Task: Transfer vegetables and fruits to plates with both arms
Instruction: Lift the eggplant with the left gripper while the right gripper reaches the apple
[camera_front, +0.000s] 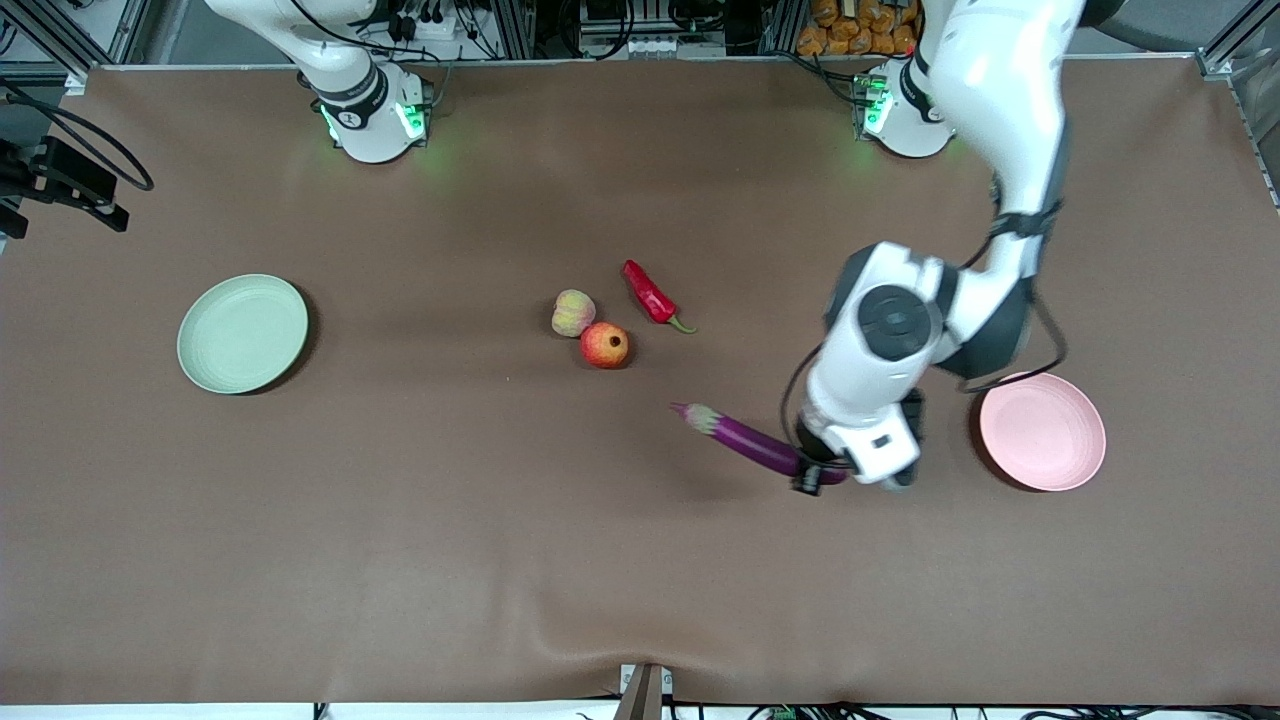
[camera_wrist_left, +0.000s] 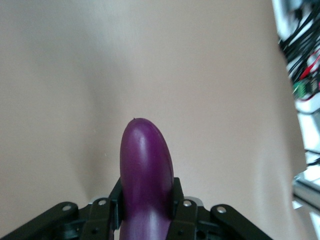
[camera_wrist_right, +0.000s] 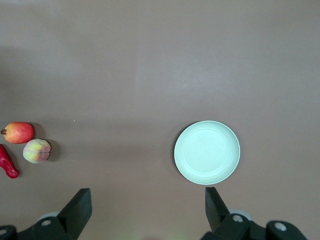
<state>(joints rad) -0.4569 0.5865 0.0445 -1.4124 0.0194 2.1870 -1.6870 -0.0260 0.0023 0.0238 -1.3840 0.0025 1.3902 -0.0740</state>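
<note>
My left gripper (camera_front: 820, 474) is shut on the blunt end of the purple eggplant (camera_front: 745, 440) and holds it well above the table, close to the pink plate (camera_front: 1043, 431). In the left wrist view the eggplant (camera_wrist_left: 146, 170) sits between the gripper's (camera_wrist_left: 147, 201) two fingers. The red chili pepper (camera_front: 650, 295), the peach (camera_front: 573, 312) and the pomegranate (camera_front: 604, 345) lie together mid-table. The mint green plate (camera_front: 242, 333) is bare at the right arm's end. My right gripper (camera_wrist_right: 146, 197) is open and empty, high over the table, with the mint plate (camera_wrist_right: 207, 152), pomegranate (camera_wrist_right: 19, 132), peach (camera_wrist_right: 37, 151) and chili (camera_wrist_right: 7, 164) below it.
The brown cloth (camera_front: 400, 520) covers the whole table. The two arm bases (camera_front: 375, 115) (camera_front: 900, 110) stand along the edge farthest from the front camera. A black camera mount (camera_front: 60, 180) sits at the right arm's end.
</note>
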